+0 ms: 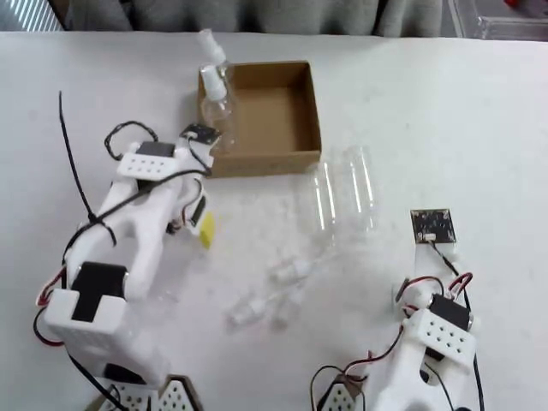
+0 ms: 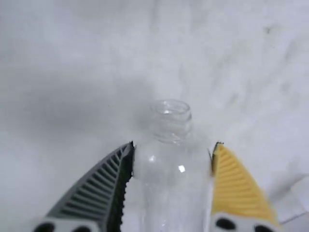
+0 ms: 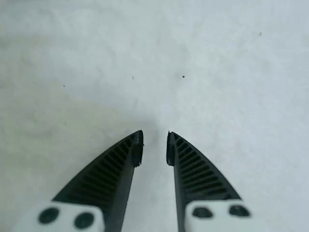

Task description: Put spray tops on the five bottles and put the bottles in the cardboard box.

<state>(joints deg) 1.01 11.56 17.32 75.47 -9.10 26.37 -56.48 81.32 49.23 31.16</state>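
Left gripper (image 2: 171, 150): jaws closed onto the uncapped bottle (image 2: 166, 118), one ribbed pad against each side of the body just under the shoulder, open neck clear of the tips. Right gripper (image 3: 154, 142): jaws drawn in to a narrow slit, nothing between them, over bare table (image 3: 145, 58). Handling, my estimate: clear thin-walled plastic, empty, so very light, smooth and likely to squirm or dent under a hard squeeze. I judge the body below the shoulder the best hold, since that leaves the threads free for a top. Count of bottles: five. One is in the left jaws, two capped bottles (image 1: 216, 86) stand at the left wall of the cardboard box (image 1: 265, 161) (I cannot tell whether inside or just outside it), and two bare bottles (image 1: 324, 199) lie side by side on the table near the box's front corner. Loose spray tops (image 1: 291, 270): I make out three on the table between the arms, count uncertain, clear on white.
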